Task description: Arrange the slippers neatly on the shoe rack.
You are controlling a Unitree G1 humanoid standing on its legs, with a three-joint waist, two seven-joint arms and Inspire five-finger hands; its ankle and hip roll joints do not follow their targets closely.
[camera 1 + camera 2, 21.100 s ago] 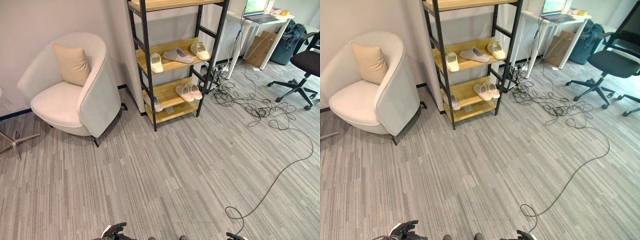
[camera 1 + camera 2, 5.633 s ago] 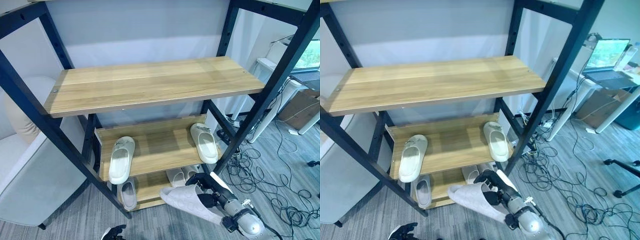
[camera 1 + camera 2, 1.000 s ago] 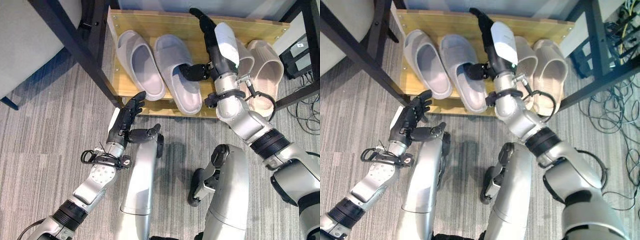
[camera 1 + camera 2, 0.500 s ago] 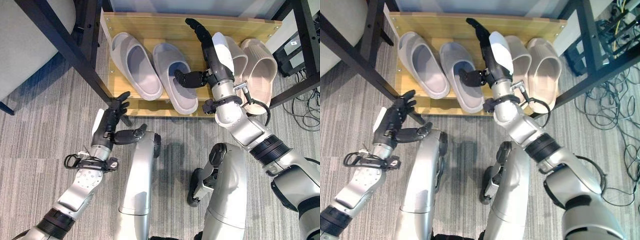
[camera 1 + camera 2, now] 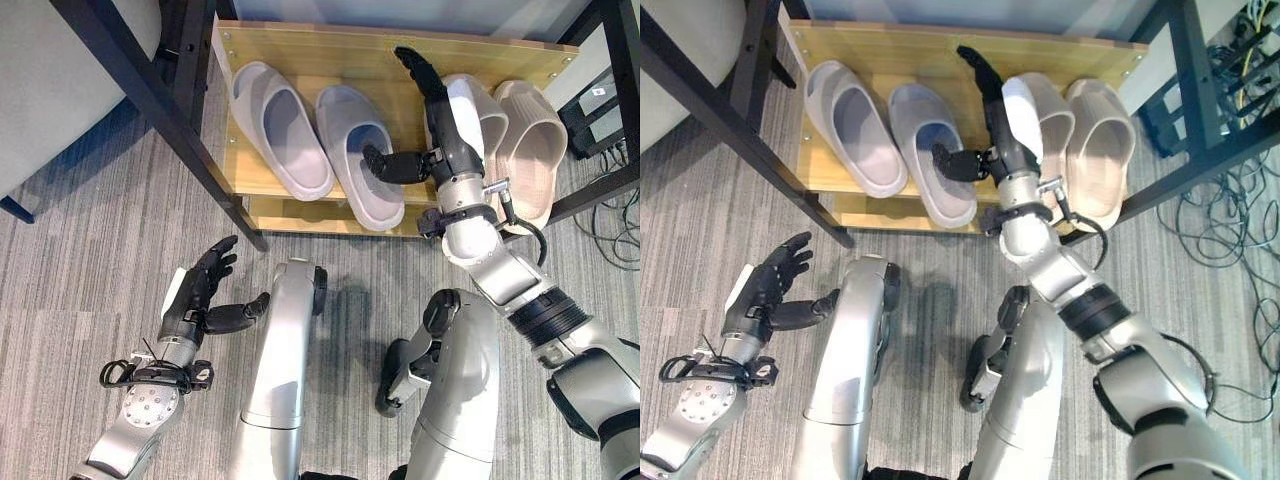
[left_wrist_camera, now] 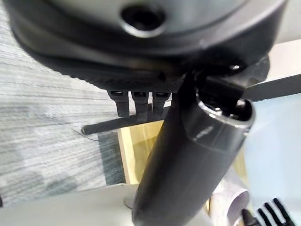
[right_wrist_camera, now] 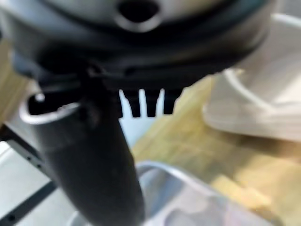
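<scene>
Below, shelf just above the bottom one (image 5: 300, 45) of shoe rack (image 5: 140, 95) viewed from above, four slippers side by side, toes toward far edge. Grey pair at left: left grey slipper (image 5: 280, 130) resting wholly on board; right grey slipper (image 5: 360, 155) angled slightly, heel overhanging near edge. Beige pair at right: inner beige slipper (image 5: 480, 110) partly hidden behind forearm, outer beige slipper (image 5: 530, 135) beside right upright.

Right hand (image 5: 440, 130) extended over shelf between the two pairs, fingers straight and pointing to far edge, thumb spread sideways with tip at rim of right grey slipper; nothing grasped. Contact between thumb and rim probable, not certain from this angle. Posture consistent with nudging or releasing that slipper to square it against its partner.

Left hand (image 5: 200, 295) low at near left over grey carpet (image 5: 90, 240), well apart from rack, fingers loosely spread, empty; apparently idle.

Judged near completion: both pairs grouped by colour, only overhanging heel left to align.

No legible writing or branding on slippers or shelf.
</scene>
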